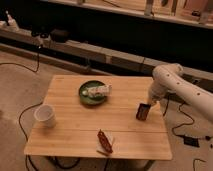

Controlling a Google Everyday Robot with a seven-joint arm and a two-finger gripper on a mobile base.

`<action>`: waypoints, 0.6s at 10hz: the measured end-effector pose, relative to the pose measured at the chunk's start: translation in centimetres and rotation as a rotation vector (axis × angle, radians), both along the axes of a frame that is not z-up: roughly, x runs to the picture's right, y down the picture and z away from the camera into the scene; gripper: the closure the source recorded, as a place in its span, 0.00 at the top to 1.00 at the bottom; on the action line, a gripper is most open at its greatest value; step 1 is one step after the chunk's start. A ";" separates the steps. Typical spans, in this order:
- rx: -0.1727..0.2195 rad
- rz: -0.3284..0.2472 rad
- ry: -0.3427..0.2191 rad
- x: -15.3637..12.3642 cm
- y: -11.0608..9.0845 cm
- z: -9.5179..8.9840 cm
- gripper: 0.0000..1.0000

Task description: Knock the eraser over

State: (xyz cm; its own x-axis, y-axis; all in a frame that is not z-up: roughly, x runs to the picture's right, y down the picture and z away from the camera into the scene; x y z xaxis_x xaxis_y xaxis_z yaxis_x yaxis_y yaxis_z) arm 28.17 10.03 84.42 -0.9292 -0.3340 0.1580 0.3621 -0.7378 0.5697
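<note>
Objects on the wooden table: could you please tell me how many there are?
4, counting the bowl with its tube as one: the white cup front left, green bowl centre back, reddish-brown strip near front edge, eraser right, beside the gripper.
</note>
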 end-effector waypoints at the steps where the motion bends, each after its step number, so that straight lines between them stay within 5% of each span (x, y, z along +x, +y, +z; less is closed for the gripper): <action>1: 0.008 -0.012 -0.003 0.2 0.2 0.8 0.00; 3: 0.029 -0.033 -0.032 -0.4 0.1 2.0 0.00; 6: 0.009 0.016 -0.199 -7.0 0.7 2.4 0.00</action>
